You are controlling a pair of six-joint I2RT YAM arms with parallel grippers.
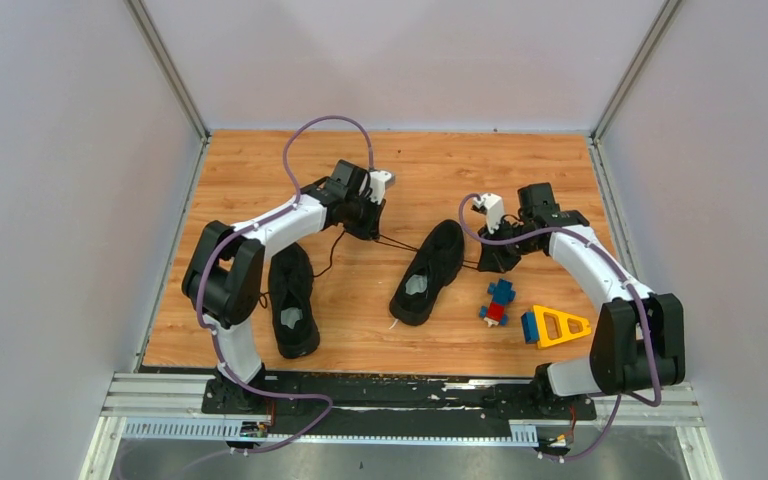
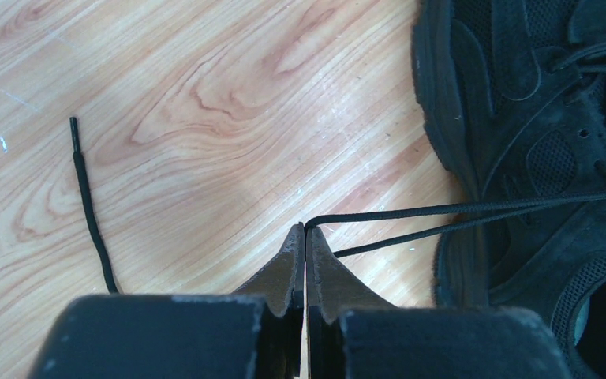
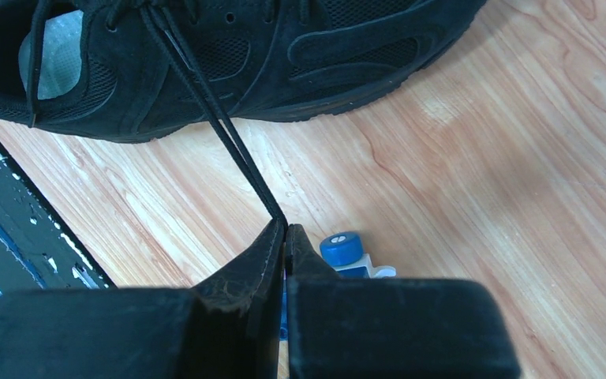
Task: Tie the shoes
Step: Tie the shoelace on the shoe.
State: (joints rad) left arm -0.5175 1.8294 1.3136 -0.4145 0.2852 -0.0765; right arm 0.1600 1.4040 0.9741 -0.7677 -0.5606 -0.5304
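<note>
As left gripper (image 2: 305, 234) and right gripper (image 3: 286, 231) each pinch shut on thin black lace (image 2: 473, 212), strands run taut from the black fabric sneaker (image 1: 428, 272) lying between them. Probably knot-tightening, knot itself unclear; next calls for even outward pull.

a light wood-grain bench (image 1: 260, 170) lies between pale plain walls (image 1: 60, 200) on three sides, with metal corner posts (image 1: 170, 70) at the back. on its right near part lies a small toy of blue and red blocks (image 1: 498, 302). just to its right is a yellow triangular piece with cut-outs (image 1: 560, 326), touching a blue block (image 1: 530, 326). along the near edge run a black strip (image 1: 400, 388) and a slotted metal rail (image 1: 390, 432). the right wrist view shows a round blue stud (image 3: 342, 248) on the wood.
</note>
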